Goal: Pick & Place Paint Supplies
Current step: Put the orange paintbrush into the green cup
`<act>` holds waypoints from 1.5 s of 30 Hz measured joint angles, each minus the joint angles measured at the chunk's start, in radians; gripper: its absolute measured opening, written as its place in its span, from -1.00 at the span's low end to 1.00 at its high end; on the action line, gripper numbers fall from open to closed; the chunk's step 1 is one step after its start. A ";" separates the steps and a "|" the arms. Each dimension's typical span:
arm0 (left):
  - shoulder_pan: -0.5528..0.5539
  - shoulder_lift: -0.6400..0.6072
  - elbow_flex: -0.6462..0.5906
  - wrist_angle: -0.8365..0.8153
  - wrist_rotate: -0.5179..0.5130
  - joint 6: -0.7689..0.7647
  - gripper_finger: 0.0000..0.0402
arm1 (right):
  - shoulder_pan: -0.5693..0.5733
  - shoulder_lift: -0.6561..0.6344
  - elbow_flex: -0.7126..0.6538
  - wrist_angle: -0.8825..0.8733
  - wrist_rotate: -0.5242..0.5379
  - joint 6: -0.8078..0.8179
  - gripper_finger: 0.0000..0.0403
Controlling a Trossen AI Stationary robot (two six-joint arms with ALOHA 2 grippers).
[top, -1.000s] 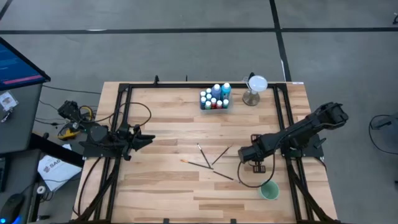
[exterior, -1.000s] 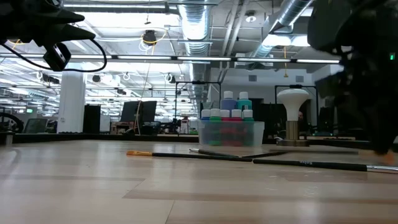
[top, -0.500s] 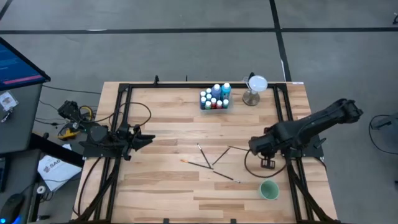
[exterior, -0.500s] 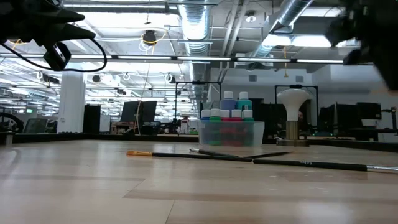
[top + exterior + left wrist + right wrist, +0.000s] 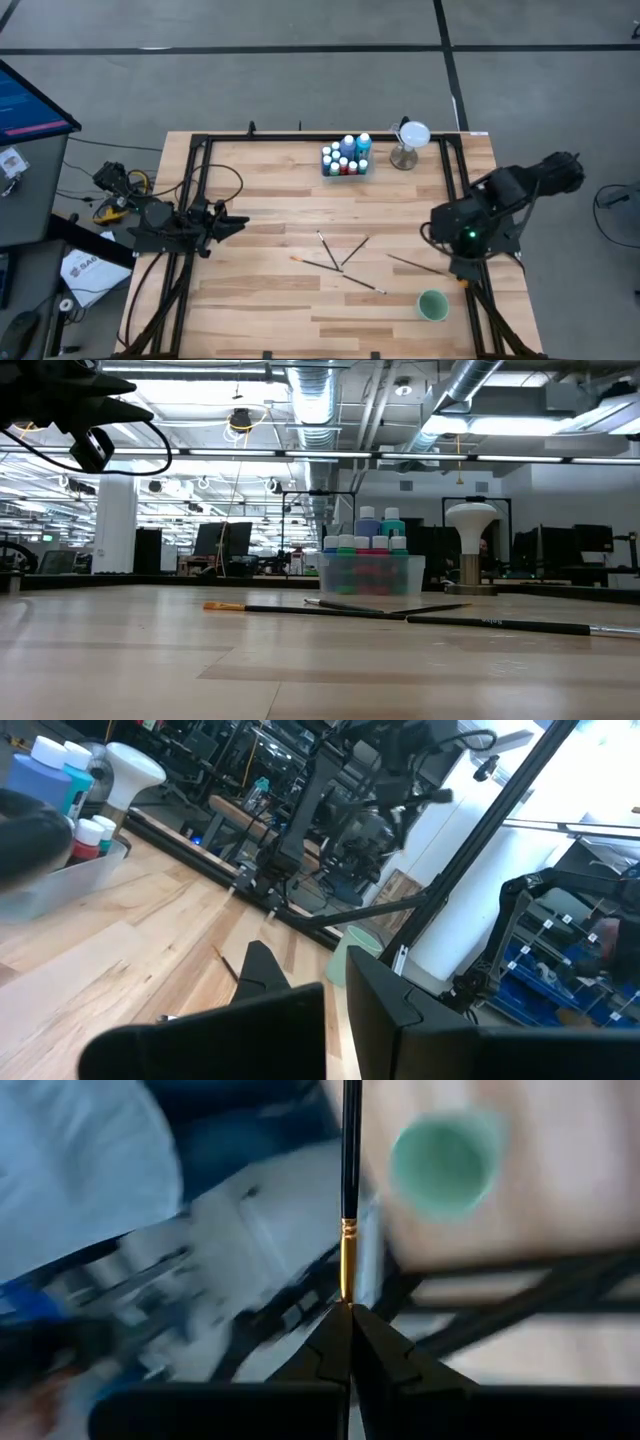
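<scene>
At the table's right edge, I now hold one paintbrush tight in my right gripper; earlier I reached over the brushes. The bottles stay put. My left gripper stays shut.

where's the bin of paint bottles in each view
high view: bin of paint bottles near the table's top edge, about the middle
low view: centre, behind the paintbrushes
left wrist view: at the picture's left edge
right wrist view: not in it
shared landmark: the white-topped stand next to it
</scene>
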 joint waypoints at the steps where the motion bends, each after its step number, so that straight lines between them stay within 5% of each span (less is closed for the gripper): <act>1: 0.000 0.000 0.000 0.000 0.000 0.000 -0.99 | 0.013 0.000 0.013 -0.001 -0.037 0.051 -1.00; 8: 0.000 0.000 0.000 0.001 0.000 0.000 -0.99 | 0.148 0.000 0.033 -0.006 -0.233 0.357 -1.00; 15: 0.000 0.000 0.000 0.004 0.000 0.000 -0.99 | 0.260 0.044 0.033 -0.092 -0.281 0.525 -1.00; 31: 0.000 0.000 0.000 0.007 0.000 0.000 -0.99 | 0.289 0.316 0.018 -0.130 -0.350 0.211 -1.00; 45: 0.000 0.000 0.000 0.008 0.000 0.000 -0.99 | 0.286 0.259 -0.020 -0.129 -0.395 0.227 -1.00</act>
